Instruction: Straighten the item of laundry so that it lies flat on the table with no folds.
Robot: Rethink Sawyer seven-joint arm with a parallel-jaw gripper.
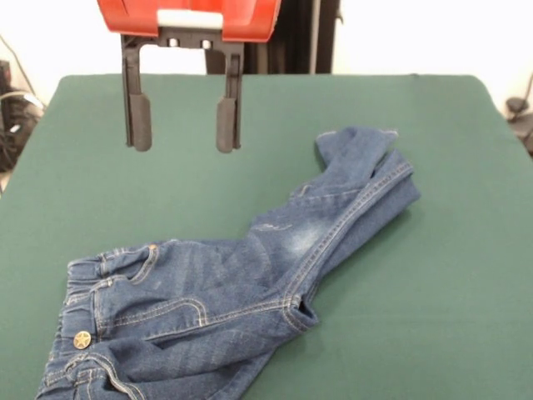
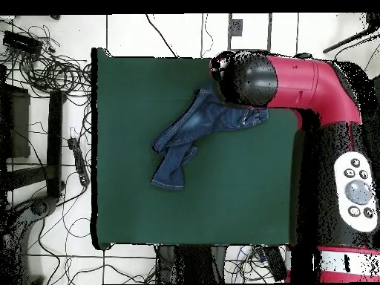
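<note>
Hand (image 1: 183,123) hovers spread and empty; jeans (image 1: 241,292) lie crumpled on the counter (image 1: 466,275), grabbing a leg looks next

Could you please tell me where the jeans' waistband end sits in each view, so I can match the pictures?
Front view: the waistband lies at the lower left, brass button showing.
Overhead view: the waistband end lies at the upper right of the jeans, partly hidden under the arm.
Shared landmark: the green table.
</note>
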